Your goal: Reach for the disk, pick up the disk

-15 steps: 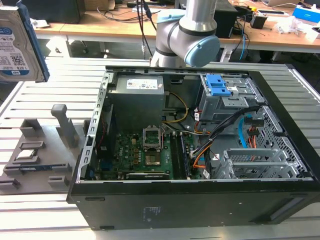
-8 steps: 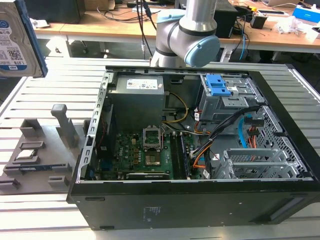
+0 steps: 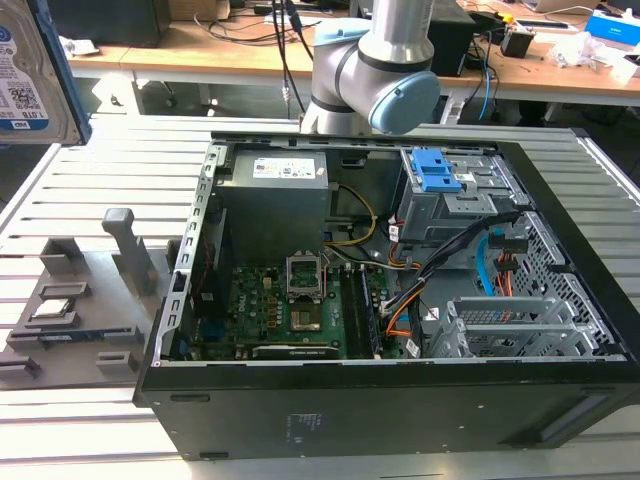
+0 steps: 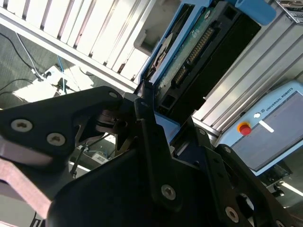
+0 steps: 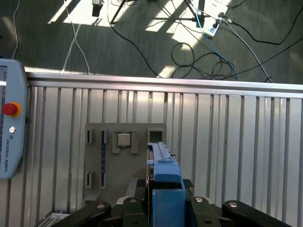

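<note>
The disk [image 3: 25, 75], a silver hard drive with a blue-and-white label and a blue frame, hangs in the air at the exterior view's upper left, well above the slatted table [image 3: 110, 170]. In the first wrist view, the disk's blue frame edge [image 5: 163, 175] stands upright between the black fingers of my gripper [image 5: 164, 191]. In the second wrist view, the disk [image 4: 199, 52] shows its green circuit-board side and blue frame, reaching out from my gripper [image 4: 158, 125], which is shut on it.
An open black computer case [image 3: 400, 300] lies on the table, with a blue drive bracket [image 3: 437, 170] inside. A grey fixture plate [image 5: 124, 156] below the disk carries a small square silver chip [image 5: 124, 139]. A teach pendant [image 5: 12, 123] rests on the table's side.
</note>
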